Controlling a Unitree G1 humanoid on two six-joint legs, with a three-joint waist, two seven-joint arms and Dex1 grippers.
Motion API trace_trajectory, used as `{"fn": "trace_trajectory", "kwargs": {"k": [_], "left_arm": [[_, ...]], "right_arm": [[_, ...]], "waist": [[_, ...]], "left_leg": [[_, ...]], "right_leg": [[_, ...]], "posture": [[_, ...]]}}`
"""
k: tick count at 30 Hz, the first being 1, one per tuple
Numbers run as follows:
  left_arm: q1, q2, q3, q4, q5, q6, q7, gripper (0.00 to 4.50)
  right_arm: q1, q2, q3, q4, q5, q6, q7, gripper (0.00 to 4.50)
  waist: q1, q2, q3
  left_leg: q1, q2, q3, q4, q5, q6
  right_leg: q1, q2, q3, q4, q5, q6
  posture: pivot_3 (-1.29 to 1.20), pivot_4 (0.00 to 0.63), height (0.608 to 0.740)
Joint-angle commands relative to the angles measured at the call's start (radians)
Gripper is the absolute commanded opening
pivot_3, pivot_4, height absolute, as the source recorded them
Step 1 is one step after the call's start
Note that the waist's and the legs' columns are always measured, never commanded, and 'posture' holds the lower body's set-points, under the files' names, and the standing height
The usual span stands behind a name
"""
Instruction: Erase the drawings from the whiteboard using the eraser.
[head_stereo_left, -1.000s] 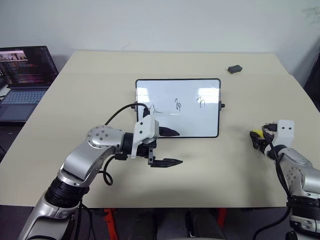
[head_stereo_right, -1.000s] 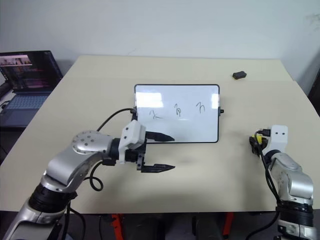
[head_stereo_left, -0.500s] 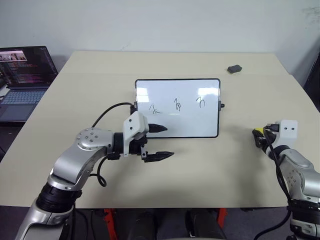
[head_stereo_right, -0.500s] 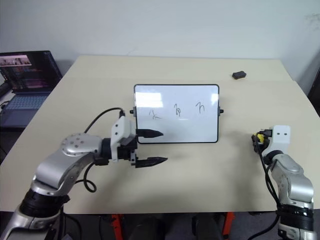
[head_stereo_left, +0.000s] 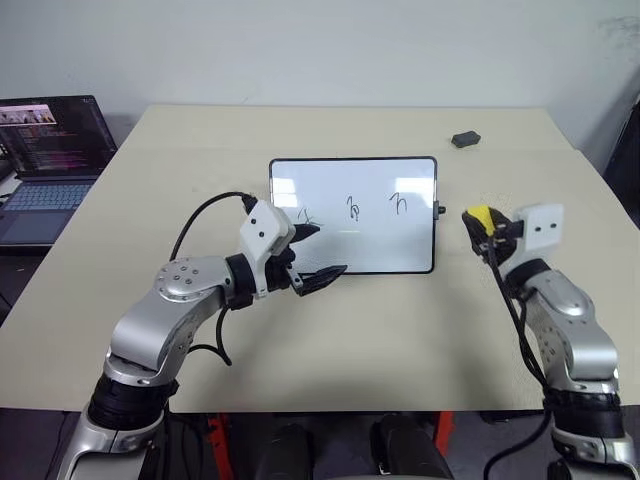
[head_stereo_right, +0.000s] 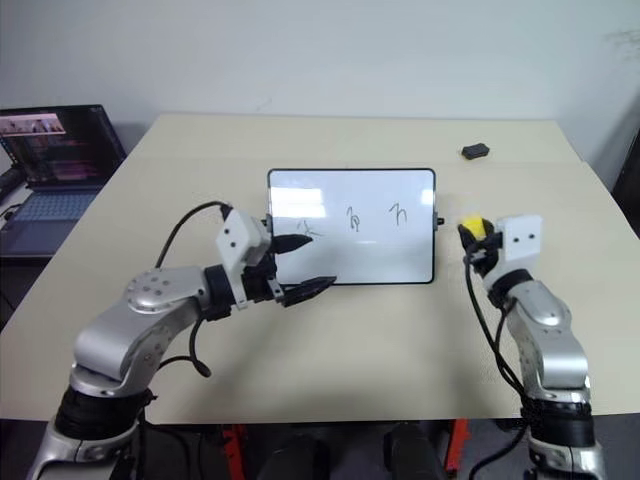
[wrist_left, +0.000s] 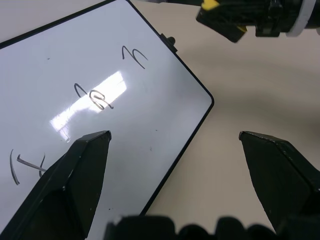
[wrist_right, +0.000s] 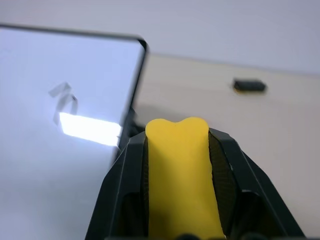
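Observation:
The whiteboard (head_stereo_left: 380, 245) stands upright at the table's middle, with three small dark drawings (head_stereo_left: 353, 207) in a row across its upper half. My right gripper (head_stereo_right: 470, 235) hovers just off the board's right edge, shut on the yellow eraser (head_stereo_left: 479, 214), which the right wrist view shows squeezed between the fingers (wrist_right: 227, 165). In front of the board's lower left corner, my left gripper (head_stereo_left: 330, 248) stands open with nothing in it. Through its wrist view I see the board (wrist_left: 150, 115) and the scribbles (wrist_left: 100, 97) between the spread fingers (wrist_left: 75, 175).
A laptop (head_stereo_left: 50, 150) sits open on a lower surface off the table's left edge. A small dark grey lump (head_stereo_left: 465, 139) lies at the far right of the table (head_stereo_left: 400, 340). Wide bare tabletop surrounds the board.
My right gripper has risen from the table with the eraser and swung left to the board's right edge. My left gripper has turned and shifted a little toward the board's left corner.

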Motion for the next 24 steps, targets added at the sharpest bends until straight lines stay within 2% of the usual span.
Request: {"fn": "trace_trajectory", "kwargs": {"k": [1,7,13,16,24], "left_arm": [[-0.057,-0.017,0.025,-0.005,-0.001,0.032,0.045,4.5],[-0.137,-0.084,-0.045,0.02,0.02,0.072,0.097,4.5],[-0.147,-0.109,-0.081,0.039,0.042,0.1,0.121,4.5],[-0.146,-0.108,-0.067,0.032,0.039,0.12,0.134,4.5],[-0.144,-0.075,-0.039,0.017,0.05,0.16,0.162,4.5]], "right_arm": [[-0.07,0.017,0.01,0.038,-0.024,-0.079,-0.001,1.28],[-0.142,0.051,0.046,0.088,-0.067,-0.148,-0.005,1.28],[-0.182,0.08,0.099,0.114,-0.123,-0.21,-0.013,1.28],[-0.193,0.101,0.124,0.142,-0.155,-0.249,-0.019,1.28],[-0.293,0.156,0.2,0.373,-0.255,-0.334,-0.046,1.28]], "waist": [[0.001,0.0,0.0],[0.004,0.0,0.0],[-0.002,0.0,0.0],[-0.002,0.0,0.0],[-0.001,0.0,0.0]], "left_leg": [[0.0,0.0,0.0,0.0,0.0,0.0],[-0.003,-0.001,-0.001,0.005,0.0,0.0],[-0.002,0.0,0.0,0.006,0.0,0.0],[-0.002,0.0,-0.001,0.006,0.0,0.0],[-0.003,0.0,-0.001,0.007,0.0,0.0]], "right_leg": [[0.0,0.0,0.0,0.0,0.0,0.0],[0.0,-0.001,0.0,0.0,0.0,0.0],[0.0,0.0,0.0,0.001,0.0,0.0],[0.0,0.0,0.0,0.001,0.0,0.0],[0.0,0.0,0.0,0.001,0.0,0.0]], "posture": [[0.0,0.15,0.74],[0.0,0.15,0.74],[0.0,0.15,0.74],[0.0,0.15,0.74],[0.0,0.15,0.74]]}}
